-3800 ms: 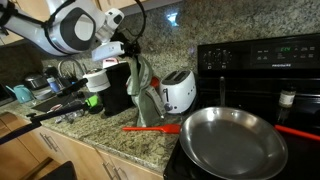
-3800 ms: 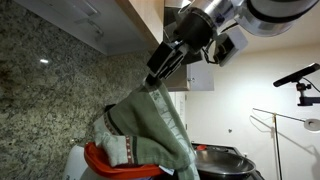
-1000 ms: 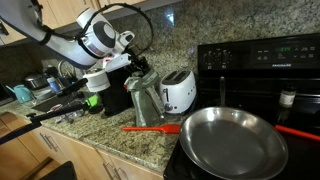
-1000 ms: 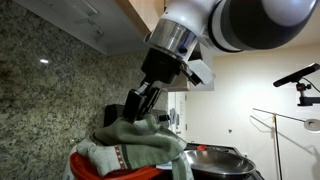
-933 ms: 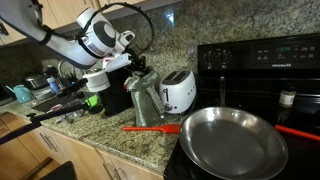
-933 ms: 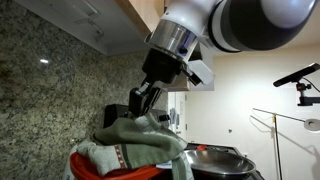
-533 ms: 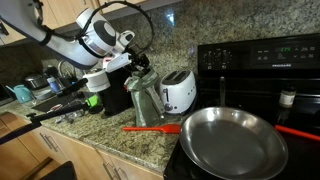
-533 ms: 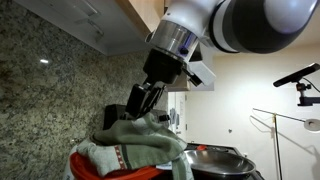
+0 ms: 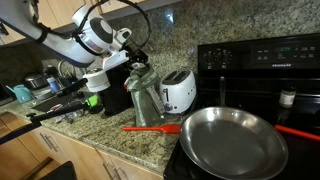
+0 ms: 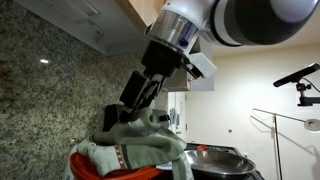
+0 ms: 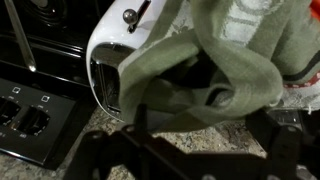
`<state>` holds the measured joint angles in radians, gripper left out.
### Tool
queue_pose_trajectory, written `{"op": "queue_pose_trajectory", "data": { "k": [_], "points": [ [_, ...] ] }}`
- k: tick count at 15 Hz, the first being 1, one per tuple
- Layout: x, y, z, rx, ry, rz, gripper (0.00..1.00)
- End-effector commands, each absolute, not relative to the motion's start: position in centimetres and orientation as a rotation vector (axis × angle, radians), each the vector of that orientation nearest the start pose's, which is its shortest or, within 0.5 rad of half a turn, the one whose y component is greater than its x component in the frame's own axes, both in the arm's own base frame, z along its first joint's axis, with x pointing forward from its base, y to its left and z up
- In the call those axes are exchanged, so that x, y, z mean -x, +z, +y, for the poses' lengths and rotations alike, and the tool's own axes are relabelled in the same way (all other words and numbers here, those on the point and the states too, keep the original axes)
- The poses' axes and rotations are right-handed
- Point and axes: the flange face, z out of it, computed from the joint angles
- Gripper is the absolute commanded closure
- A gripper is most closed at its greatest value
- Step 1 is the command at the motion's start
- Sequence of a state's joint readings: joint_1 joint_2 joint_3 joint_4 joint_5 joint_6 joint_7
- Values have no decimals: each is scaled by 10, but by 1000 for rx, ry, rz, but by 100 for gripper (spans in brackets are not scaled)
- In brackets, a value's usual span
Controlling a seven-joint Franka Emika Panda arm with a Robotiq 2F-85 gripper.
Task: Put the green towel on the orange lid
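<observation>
The green towel (image 10: pixel 140 145) lies heaped over the orange lid (image 10: pixel 105 167), whose rim shows under its folds. In an exterior view the towel (image 9: pixel 143 95) hangs down on the counter beside the toaster and hides the lid. My gripper (image 10: pixel 137 98) hovers just above the towel, open, with the towel's top fold between its fingers. In the wrist view the towel (image 11: pixel 225 55) fills the upper right, and my gripper (image 11: pixel 205 140) stands open, its dark fingers apart with a fold of the cloth between them.
A white toaster (image 9: pixel 179 90) stands right of the towel and shows in the wrist view too (image 11: pixel 125 40). A red spatula (image 9: pixel 150 128) lies on the granite counter. A steel pan (image 9: pixel 232 140) sits on the black stove (image 9: pixel 260 55). Dishes crowd the sink side (image 9: pixel 45 90).
The gripper has moved down, opened and let go of the towel. The towel stays draped over the lid.
</observation>
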<state>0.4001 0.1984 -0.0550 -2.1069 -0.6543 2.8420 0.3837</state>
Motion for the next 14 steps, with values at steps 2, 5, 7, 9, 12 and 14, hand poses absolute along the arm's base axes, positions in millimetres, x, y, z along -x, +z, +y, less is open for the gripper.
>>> {"op": "queue_pose_trajectory", "data": {
  "k": [2, 5, 7, 9, 12, 14],
  "points": [
    [-546, 396, 234, 3032, -1009, -835, 0],
    [-534, 412, 228, 3002, -1059, -850, 0],
    [-522, 426, 222, 2969, -1106, -850, 0],
    [-508, 434, 214, 2930, -1139, -871, 0],
    [-515, 431, 220, 2928, -1137, -853, 0],
    [-511, 431, 218, 2926, -1137, -852, 0]
  ]
}}
